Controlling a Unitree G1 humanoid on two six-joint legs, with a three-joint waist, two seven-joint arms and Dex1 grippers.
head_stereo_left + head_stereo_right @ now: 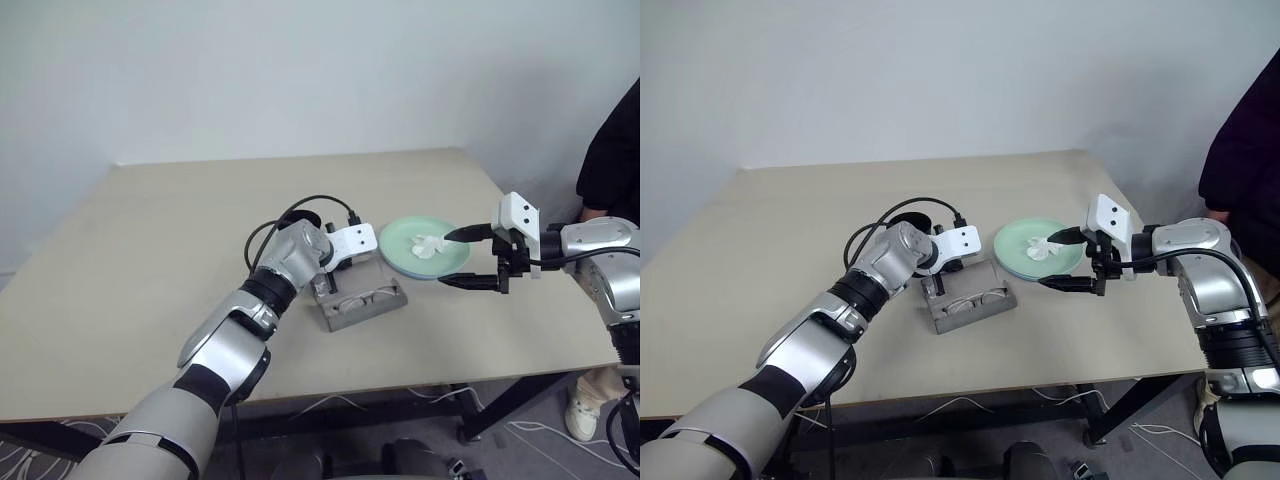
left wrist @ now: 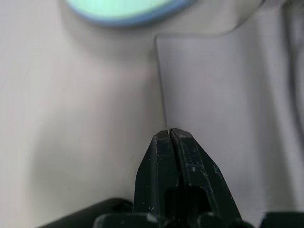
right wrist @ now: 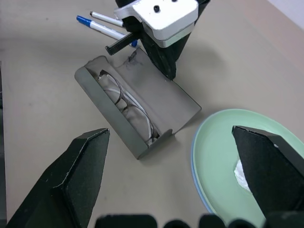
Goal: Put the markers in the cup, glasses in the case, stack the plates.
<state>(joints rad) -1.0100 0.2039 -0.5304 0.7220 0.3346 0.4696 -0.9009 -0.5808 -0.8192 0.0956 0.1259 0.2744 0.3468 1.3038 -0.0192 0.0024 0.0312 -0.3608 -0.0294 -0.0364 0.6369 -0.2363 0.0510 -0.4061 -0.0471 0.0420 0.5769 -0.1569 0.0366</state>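
The left tool (image 3: 166, 66), pinched tight, touches the lid edge of the open case (image 3: 142, 111) holding the glasses (image 3: 126, 102). The right tool (image 1: 470, 258) gapes wide over stacked plates (image 1: 395, 250), right of the case. 2 markers (image 3: 102, 26) stand beyond.

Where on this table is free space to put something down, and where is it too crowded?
The table is bare on the robot's left side and along the far edge behind the plates. It is crowded in the middle: the open case with the glasses, the markers beside the left gripper, and the right gripper at the plates.
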